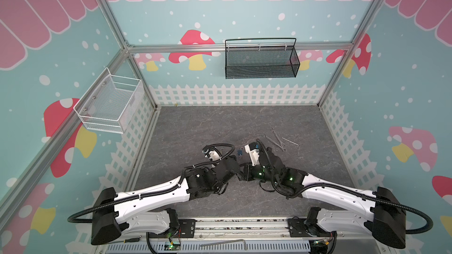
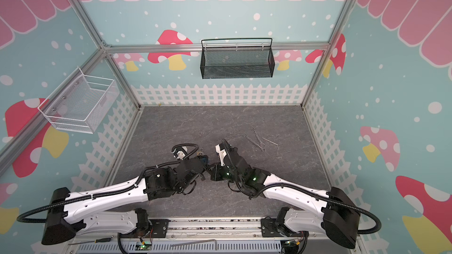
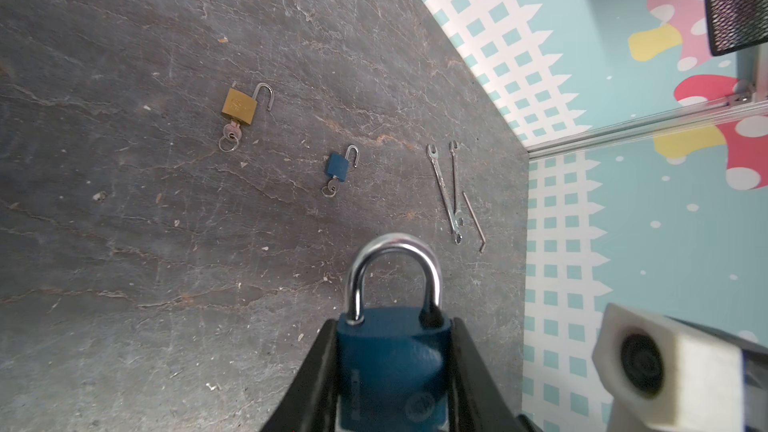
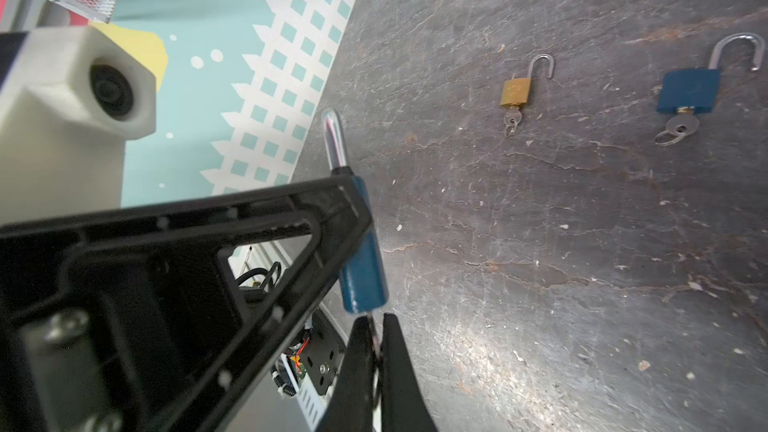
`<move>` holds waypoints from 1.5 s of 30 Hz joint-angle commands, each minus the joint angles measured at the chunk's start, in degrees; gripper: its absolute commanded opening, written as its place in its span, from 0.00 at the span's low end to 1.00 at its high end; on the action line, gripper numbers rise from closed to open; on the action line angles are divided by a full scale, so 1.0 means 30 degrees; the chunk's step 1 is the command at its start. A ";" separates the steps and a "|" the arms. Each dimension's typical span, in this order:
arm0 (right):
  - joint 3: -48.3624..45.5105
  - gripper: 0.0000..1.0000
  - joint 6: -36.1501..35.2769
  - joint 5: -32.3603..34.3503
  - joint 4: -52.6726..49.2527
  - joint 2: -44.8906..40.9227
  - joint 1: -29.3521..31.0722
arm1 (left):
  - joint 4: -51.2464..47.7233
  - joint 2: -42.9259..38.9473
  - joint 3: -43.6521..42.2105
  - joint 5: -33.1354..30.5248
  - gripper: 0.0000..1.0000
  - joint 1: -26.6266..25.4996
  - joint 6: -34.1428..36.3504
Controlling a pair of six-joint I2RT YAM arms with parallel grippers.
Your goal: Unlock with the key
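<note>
The left gripper (image 3: 394,326) grasps the blue padlock (image 3: 390,355), shackle closed, above the table (image 3: 166,284); the right gripper (image 4: 376,321) is clenched on the key (image 4: 373,332) at the padlock's base.

The held blue padlock (image 3: 392,363) runs off the picture's edge in the left wrist view, and its keyhole end is unseen. Pinched in the right gripper (image 4: 375,321), the key (image 4: 375,336) shows only as a thin sliver. In both top views the wrists cover the padlock almost wholly.
</note>
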 commanded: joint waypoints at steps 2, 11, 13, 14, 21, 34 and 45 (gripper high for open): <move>0.1036 0.00 0.0853 -0.1659 0.4250 -0.0572 -0.0540 | 0.3057 -0.1193 -0.1293 0.2773 0.00 -0.1052 0.0179; 0.0539 0.00 0.2554 -0.4726 0.6635 -0.1234 -0.0891 | 0.4555 -0.2053 -0.2007 0.3663 0.00 -0.1041 0.0662; 0.0539 0.00 0.2819 -0.5205 0.6804 -0.1249 -0.0998 | 0.4569 -0.2073 -0.1978 0.3612 0.00 -0.1056 0.0763; 0.0510 0.00 0.2927 -0.5413 0.6883 -0.1233 -0.1036 | 0.4583 -0.2097 -0.2000 0.3577 0.00 -0.1042 0.0743; -0.0456 0.00 0.4385 -0.6255 0.8292 -0.1576 -0.1450 | 0.5556 -0.2195 -0.2242 0.3539 0.00 -0.1046 0.0765; -0.1839 0.00 0.6289 -0.7342 1.0692 -0.1702 -0.1964 | 0.7244 -0.2976 -0.3239 0.3140 0.00 -0.1042 0.0999; -0.2025 0.00 0.5893 -0.6867 1.0374 -0.1764 -0.2094 | 0.6653 -0.3378 -0.2630 0.2816 0.00 -0.1056 0.1861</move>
